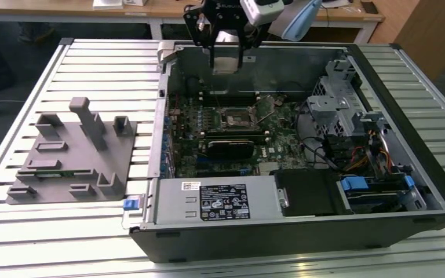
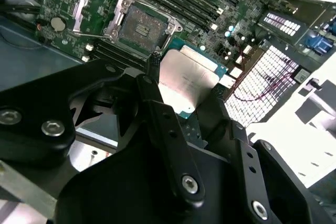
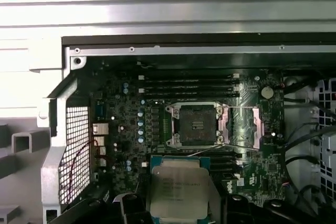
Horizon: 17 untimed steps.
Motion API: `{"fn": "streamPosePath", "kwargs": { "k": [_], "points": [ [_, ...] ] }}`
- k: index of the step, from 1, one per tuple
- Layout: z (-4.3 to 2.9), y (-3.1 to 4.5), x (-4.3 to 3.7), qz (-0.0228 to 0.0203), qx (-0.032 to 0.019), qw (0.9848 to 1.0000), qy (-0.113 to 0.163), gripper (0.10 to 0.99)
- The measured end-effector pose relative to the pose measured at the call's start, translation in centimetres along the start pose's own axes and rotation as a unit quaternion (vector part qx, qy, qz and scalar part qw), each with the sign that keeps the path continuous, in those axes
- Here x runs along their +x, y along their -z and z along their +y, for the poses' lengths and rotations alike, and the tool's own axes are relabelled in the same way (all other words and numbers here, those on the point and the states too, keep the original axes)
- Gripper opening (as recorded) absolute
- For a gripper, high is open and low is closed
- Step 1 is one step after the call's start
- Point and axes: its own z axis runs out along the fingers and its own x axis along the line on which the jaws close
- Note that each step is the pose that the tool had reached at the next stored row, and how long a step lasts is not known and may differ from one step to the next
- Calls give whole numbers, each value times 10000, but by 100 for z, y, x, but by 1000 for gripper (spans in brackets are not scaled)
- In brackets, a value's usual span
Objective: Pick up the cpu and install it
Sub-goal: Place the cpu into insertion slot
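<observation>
Gripper (image 1: 226, 61) clamped on the cpu (image 1: 227, 66), fingers gripping two opposite edges; silvery top visible in both wrist views. Chip held high over the computer case (image 1: 300, 234), well apart from the open motherboard socket (image 1: 236, 119).

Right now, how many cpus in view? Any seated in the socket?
1. The cpu is gripped in the tool, raised above the open computer case. The socket is empty. Another may be hidden behind the blocks of the grey fixture.
</observation>
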Motion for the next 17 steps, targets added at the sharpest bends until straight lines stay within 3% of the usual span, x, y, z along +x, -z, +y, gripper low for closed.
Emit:
{"fn": "streamPosePath", "kwargs": {
  "k": [4, 8, 17],
  "points": [
    [0, -7, 1, -8, 4, 9994, -335, 529],
    [-1, -14, 1, -16, 8, 9976, -689, 529],
    [-1, -30, 1, -33, 16, 9902, -1397, 529]
  ]
}}
